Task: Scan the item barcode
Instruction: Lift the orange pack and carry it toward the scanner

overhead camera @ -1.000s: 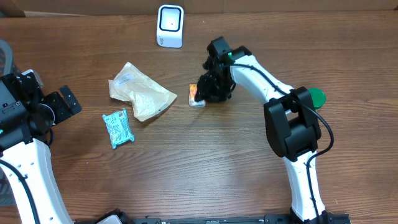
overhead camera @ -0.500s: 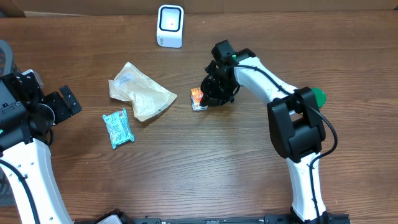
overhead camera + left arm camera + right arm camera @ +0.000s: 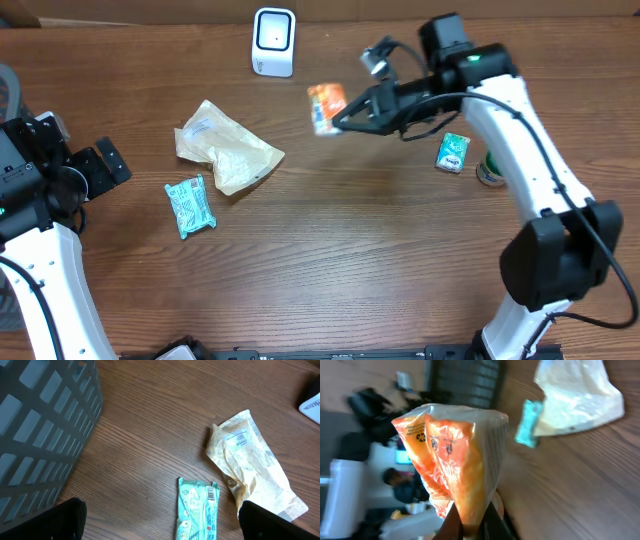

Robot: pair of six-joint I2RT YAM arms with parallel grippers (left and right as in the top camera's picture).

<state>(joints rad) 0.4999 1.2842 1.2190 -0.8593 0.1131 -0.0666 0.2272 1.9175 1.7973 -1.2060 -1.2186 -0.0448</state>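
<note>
The right gripper (image 3: 347, 113) is clamped on one end of the orange packet (image 3: 327, 105), whose length runs on past the fingertips. It hangs above the table, just right of the scanner (image 3: 273, 42) and short of it. The left gripper (image 3: 100, 165), spread wide, sits well apart.

Right hand (image 3: 342, 119) tight; left hand (image 3: 108, 163) wide.

I can make out no word anywhere. The orange packet (image 3: 452, 460) carries small dark round pictograms near its top, one like a recycling mark. On the counter (image 3: 150, 435), the teal packet (image 3: 198, 510) shows a barcode (image 3: 212, 493) at one corner and a small triangle symbol. The tan pouch (image 3: 250, 465) bears blue print too small to read.
</note>
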